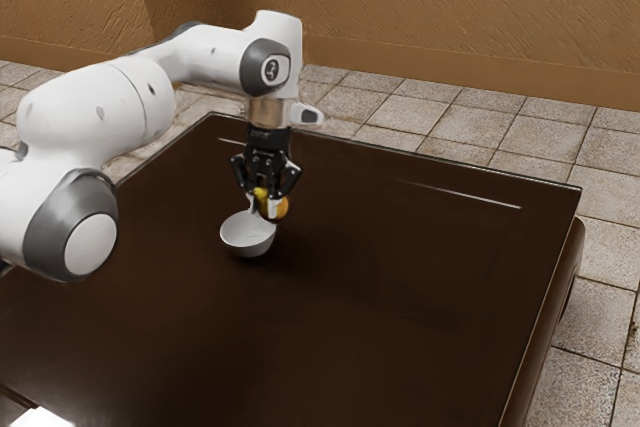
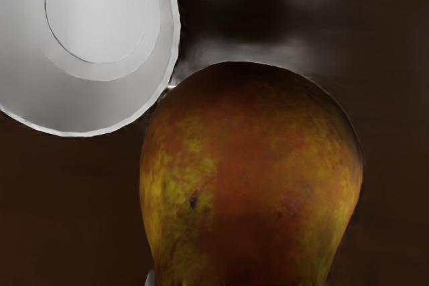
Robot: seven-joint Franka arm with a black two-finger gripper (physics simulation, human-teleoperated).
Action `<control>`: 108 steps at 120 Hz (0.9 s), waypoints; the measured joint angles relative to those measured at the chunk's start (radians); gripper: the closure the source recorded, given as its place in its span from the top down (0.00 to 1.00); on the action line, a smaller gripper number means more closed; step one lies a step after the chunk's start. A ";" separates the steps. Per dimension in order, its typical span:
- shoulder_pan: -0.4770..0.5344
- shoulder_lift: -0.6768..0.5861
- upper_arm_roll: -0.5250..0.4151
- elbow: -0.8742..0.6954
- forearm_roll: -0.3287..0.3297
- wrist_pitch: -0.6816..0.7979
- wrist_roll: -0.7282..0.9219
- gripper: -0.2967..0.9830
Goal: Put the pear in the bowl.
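Note:
In the exterior view my gripper points down over the table, shut on the yellow-orange pear. The pear is just above and beside the rim of the small white bowl, on the side toward the exterior view's right. The wrist view has the pear large and close under the hand, red-brown with yellow-green patches. Beside it lies the white bowl, its round inside in sight and part of it cut off by the picture's edge.
The dark brown tabletop carries the bowl and reaches out on all sides of it. Beyond the table's far edge are a tiled floor and a tan wall.

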 joint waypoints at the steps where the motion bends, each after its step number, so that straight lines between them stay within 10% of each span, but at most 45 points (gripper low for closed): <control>1: 0.001 -0.001 0.008 0.000 0.000 -0.002 0.001 0.23; 46: 0.087 0.088 0.062 0.003 -0.016 0.027 0.029 0.24; 74: 0.087 0.066 0.061 0.004 -0.055 0.052 0.045 0.57; 108: 0.140 -0.665 -0.188 -0.365 0.034 0.041 0.040 0.72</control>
